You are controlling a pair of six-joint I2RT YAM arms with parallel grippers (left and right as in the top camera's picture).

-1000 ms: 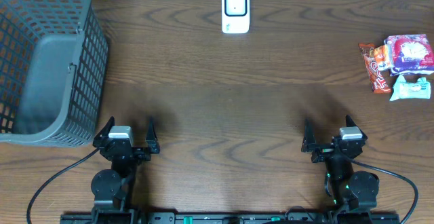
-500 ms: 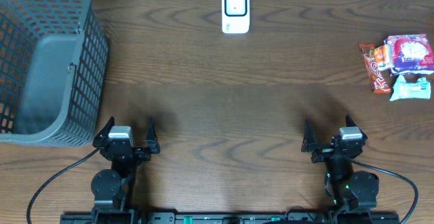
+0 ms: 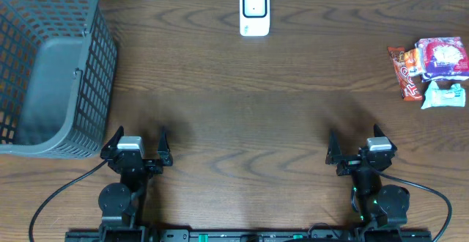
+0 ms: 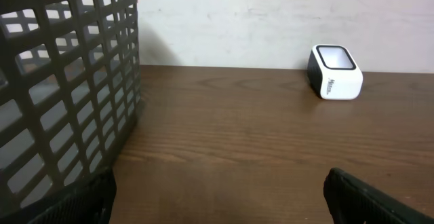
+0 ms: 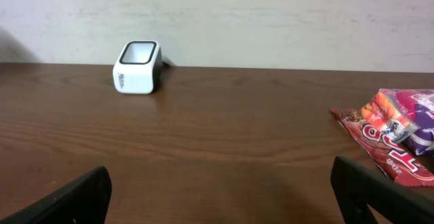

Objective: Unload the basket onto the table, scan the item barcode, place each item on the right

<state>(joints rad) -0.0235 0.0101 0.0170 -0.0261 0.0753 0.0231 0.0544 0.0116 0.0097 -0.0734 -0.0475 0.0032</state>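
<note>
Nothing moved: left end effector (image 3: 140, 136) and right end effector (image 3: 355, 136) gape wide over grained wooden table (image 3: 242, 125).

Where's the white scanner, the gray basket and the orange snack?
white scanner (image 3: 254, 7), overhead view, its top face.
gray basket (image 3: 102, 73), overhead view, its mesh side wall.
orange snack (image 3: 408, 77), overhead view, middle of wrapper.

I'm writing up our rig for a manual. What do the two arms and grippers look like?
Both arms are black, with round black joints. The left gripper and right gripper each have two thin black fingers and a grey block behind. A black cable loops from each.
</note>
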